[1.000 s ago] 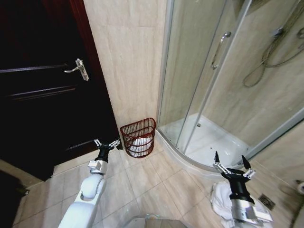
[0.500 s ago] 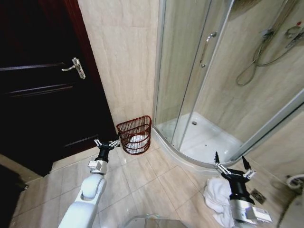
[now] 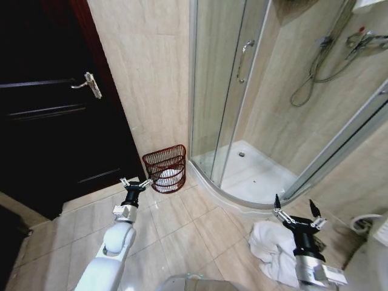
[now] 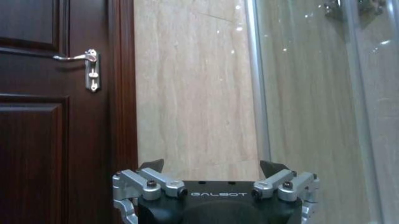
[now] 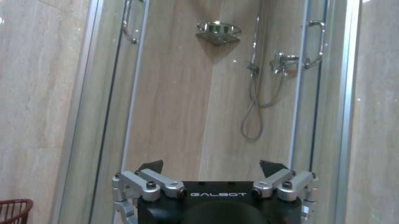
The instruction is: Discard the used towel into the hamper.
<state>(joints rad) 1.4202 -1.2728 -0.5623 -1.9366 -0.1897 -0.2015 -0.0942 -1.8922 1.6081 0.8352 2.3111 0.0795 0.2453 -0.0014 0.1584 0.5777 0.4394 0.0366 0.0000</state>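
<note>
Approach phase, nothing grasped; towel (image 3: 271, 250) crumpled white on floor tiles, well apart from hamper (image 3: 165, 168), in front of the curved shower sill (image 3: 233, 205), on the robot's right; hamper against wall beside dark door (image 3: 42, 115), already holding something white, open top clear.

Right gripper (image 3: 294, 217) raised just past the towel's far edge, fingers (image 3: 276, 204) spread wide, empty; left gripper (image 3: 136, 183) near hamper, short of its rim, fingers likewise apart, empty, idle.

To do the step well, by judgement: use right arm, being nearest; bring base closer so towel sits squarely under the gripper; descend onto the highest bunched fold, not a flat edge; close fully on a thick wad so cloth does not slip; lift high enough that trailing ends clear floor and sill; then carry toward hamper, centre over the opening before release, since the mouth is small and loose cloth could drape over the rim; keep left gripper out of the way.
</note>
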